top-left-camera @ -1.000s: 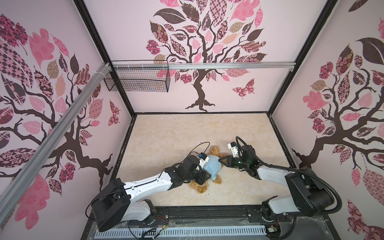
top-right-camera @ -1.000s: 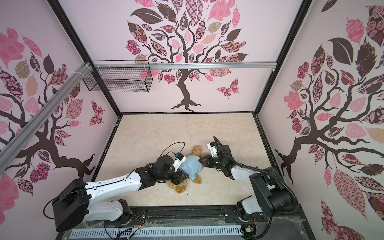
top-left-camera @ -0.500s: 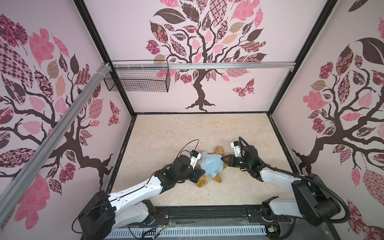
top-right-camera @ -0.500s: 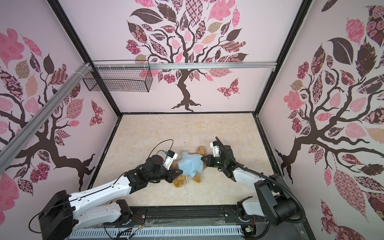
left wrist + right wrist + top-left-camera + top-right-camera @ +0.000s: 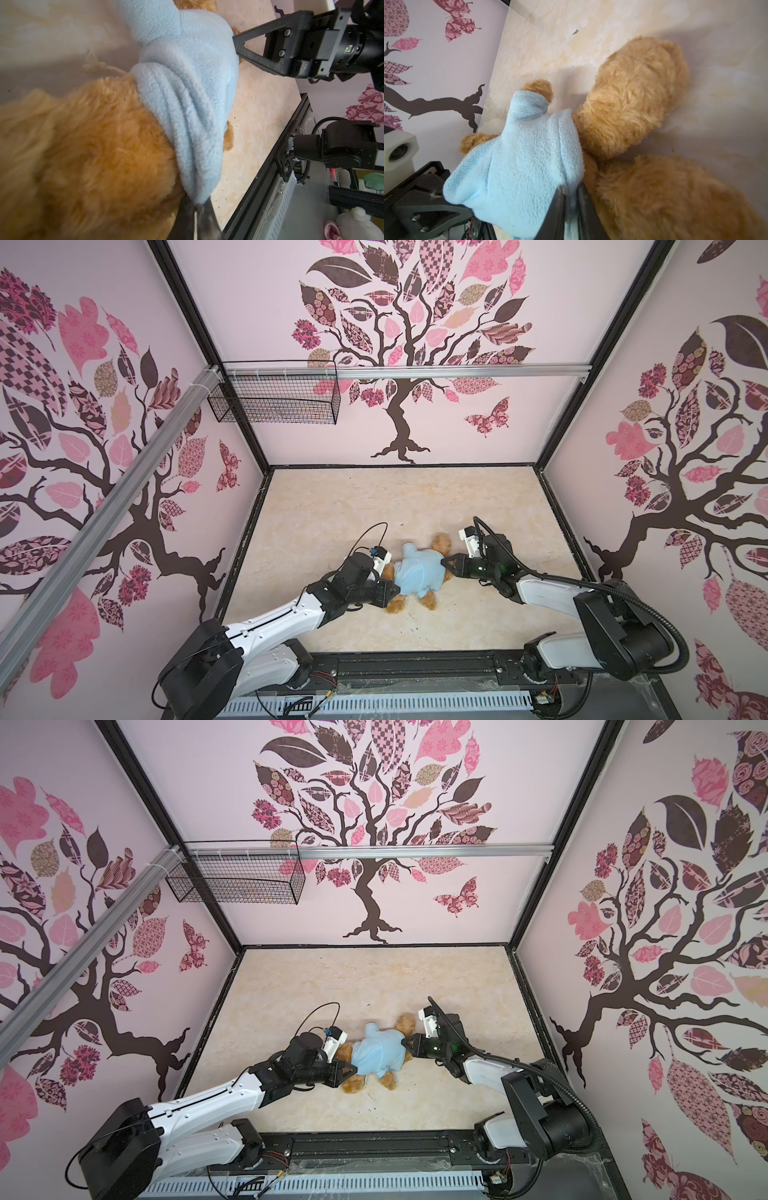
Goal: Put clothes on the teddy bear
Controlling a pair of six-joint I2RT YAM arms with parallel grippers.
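The golden-brown teddy bear (image 5: 441, 542) (image 5: 405, 1024) lies near the middle front of the table, head toward the left arm and legs toward the right arm. A light blue fleece shirt (image 5: 417, 572) (image 5: 378, 1052) covers its body. My left gripper (image 5: 390, 593) (image 5: 195, 207) is shut on the shirt's bunched neck end, beside the furry head (image 5: 83, 145). My right gripper (image 5: 448, 564) (image 5: 570, 191) is shut on a fold of the shirt (image 5: 519, 166) at the hem, next to the bear's legs (image 5: 633, 99). A paw (image 5: 538, 88) pokes out of one sleeve.
A black wire basket (image 5: 274, 404) hangs on the back wall at the left, under a metal rail. Patterned walls close three sides and a black frame rail (image 5: 415, 664) runs along the front. Beyond that rail lies a white plush toy (image 5: 353, 226).
The left arm has stretched out lower and further left, its gripper shifting toward the bear's head. The shirt now lies drawn out longer over the bear between the two grippers.
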